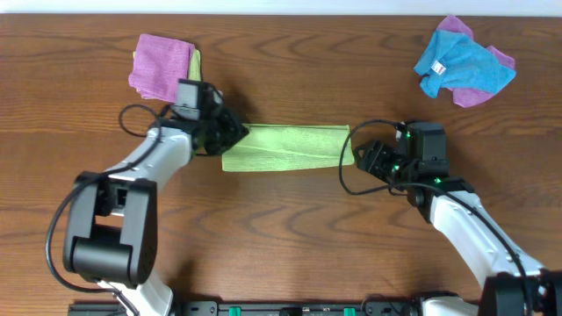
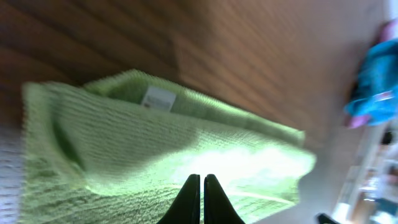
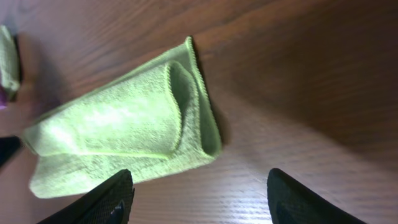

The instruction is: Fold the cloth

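Pressed-together black fingertips [image 2: 194, 198] of the left gripper [image 1: 230, 134] sat closest to the lens in the left wrist view, low over the green cloth [image 1: 285, 147]. Whether they pinched a layer of it or merely rested shut against it could not be told from that blurred picture.

The cloth lay at the middle of the wooden table [image 1: 290, 237], doubled into a long strip running left to right. The left gripper was at its left end and the right gripper [image 1: 367, 158] just off its right end. A white label [image 2: 158, 98] showed near one long edge. The right wrist view showed the right end as a rolled-over fold with uneven layers. That gripper's fingers [image 3: 106, 202] were spread wide, holding nothing and clear of the fabric.

The step in hand looked like halving the strip end to end. Done well, the open right gripper would come down on the end and close on every layer, not just the top one, since the uneven edges seemed likely to splay. The lifted end would then travel low and land edge on edge, with the other end pinned so the strip could not slide on the smooth wood.

Further out, a folded pink cloth [image 1: 158, 66] with a yellow-green one [image 1: 195, 63] touching its side lay behind the left gripper. A heap of blue and purple cloths [image 1: 461, 61] lay well apart at the far right, out of the likely path.
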Controlling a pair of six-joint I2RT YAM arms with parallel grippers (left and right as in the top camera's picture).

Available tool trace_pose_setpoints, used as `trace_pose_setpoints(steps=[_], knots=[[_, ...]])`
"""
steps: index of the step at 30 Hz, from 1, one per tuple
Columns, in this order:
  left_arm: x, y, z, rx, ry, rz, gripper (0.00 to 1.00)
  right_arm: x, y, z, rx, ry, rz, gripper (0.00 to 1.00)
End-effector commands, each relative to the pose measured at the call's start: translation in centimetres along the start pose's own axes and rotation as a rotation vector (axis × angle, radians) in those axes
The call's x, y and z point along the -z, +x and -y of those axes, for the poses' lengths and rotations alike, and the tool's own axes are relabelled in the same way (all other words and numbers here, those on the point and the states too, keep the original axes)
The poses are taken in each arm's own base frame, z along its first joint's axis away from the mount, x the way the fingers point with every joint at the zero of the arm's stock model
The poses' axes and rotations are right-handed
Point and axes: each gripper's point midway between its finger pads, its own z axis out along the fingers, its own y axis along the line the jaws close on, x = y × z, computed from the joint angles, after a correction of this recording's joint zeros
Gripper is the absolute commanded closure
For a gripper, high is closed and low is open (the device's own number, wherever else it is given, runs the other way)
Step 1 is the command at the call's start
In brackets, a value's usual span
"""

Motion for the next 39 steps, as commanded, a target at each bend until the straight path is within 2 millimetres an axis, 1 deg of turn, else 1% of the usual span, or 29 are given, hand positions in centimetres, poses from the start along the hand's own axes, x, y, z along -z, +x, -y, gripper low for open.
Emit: trace_pose_setpoints(steps=[1, 5, 10, 14, 17, 21, 23, 30, 39], knots=[[-0.3, -1.0, -1.6, -0.083, -0.158, 0.096, 0.94, -1.0, 0.9, -0.2, -0.066, -0.035, -0.046, 0.3], [-0.4, -0.5, -2.6, -0.124, -0.237, 0.102, 0.94, -2.3, 1.1, -0.5, -0.108, -0.072, -0.072, 0.3], [-0.1, -0.6, -3.7, -0.155, -0.302, 0.112, 0.94, -3.5, 1.3, -0.4, -0.153, -0.088, -0.09, 0.3], [-0.1, -0.8, -4.4, -0.152, -0.338, 0.126, 0.93, -4.0, 1.5, -0.2, -0.171, -0.083, -0.1, 0.3], [-0.5, -0.6, -4.9, -0.147, -0.35, 0.115, 0.92, -4.1, 1.5, -0.2, -0.178, -0.083, -0.1, 0.3], [-1.3, -0.2, -5.8, -0.132, -0.365, 0.089, 0.92, -4.2, 1.5, -0.7, -0.167, -0.097, -0.095, 0.3], [-1.6, 0.1, -5.8, -0.128, -0.356, 0.074, 0.93, -4.2, 1.5, -1.0, -0.167, -0.101, -0.092, 0.3], [-1.6, 0.0, -5.8, -0.124, -0.354, 0.077, 0.94, -4.7, 2.3, -1.4, -0.151, -0.089, -0.104, 0.29], [-1.6, 0.0, -5.8, -0.124, -0.354, 0.077, 0.94, -5.4, 3.2, -0.8, -0.175, -0.064, -0.131, 0.29]])
